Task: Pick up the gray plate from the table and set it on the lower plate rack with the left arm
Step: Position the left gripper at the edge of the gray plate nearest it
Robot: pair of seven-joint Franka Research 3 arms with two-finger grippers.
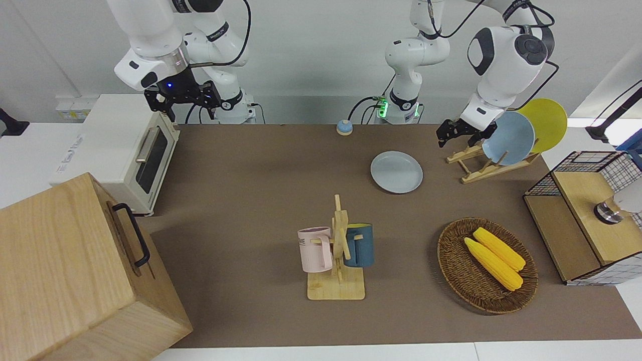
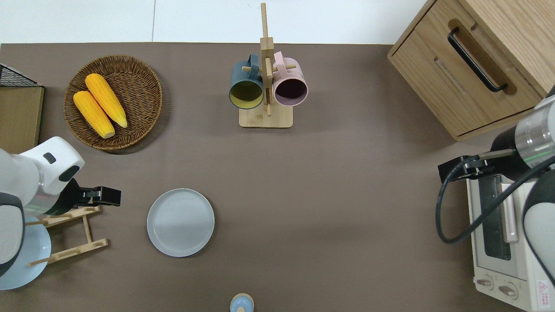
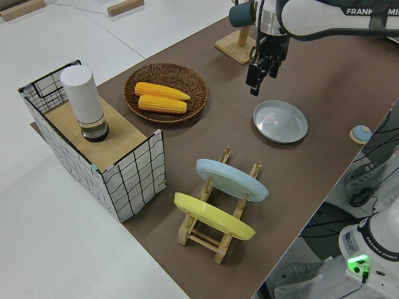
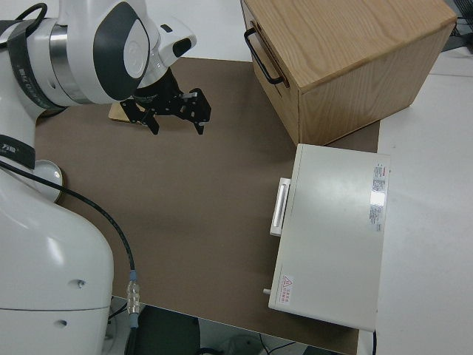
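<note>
The gray plate (image 1: 396, 172) lies flat on the brown table mat (image 2: 329, 182); it also shows in the overhead view (image 2: 180, 222) and the left side view (image 3: 280, 121). The lower plate rack (image 1: 475, 168) (image 2: 51, 221) (image 3: 215, 240) stands beside it toward the left arm's end, holding a light blue plate (image 1: 507, 139) (image 3: 230, 179) and a yellow plate (image 1: 544, 123) (image 3: 212, 217). My left gripper (image 1: 446, 135) (image 2: 106, 197) (image 3: 255, 78) is open and empty, in the air over the mat between the rack's free end and the gray plate. My right gripper (image 1: 183, 103) (image 4: 177, 122) is open and parked.
A wicker basket (image 2: 143, 125) with two corn cobs and a mug tree (image 2: 265, 117) with two mugs stand farther from the robots. A wire crate (image 1: 577, 220), a wooden cabinet (image 1: 75, 271), a toaster oven (image 1: 125, 145) and a small bell (image 1: 344, 127) are also here.
</note>
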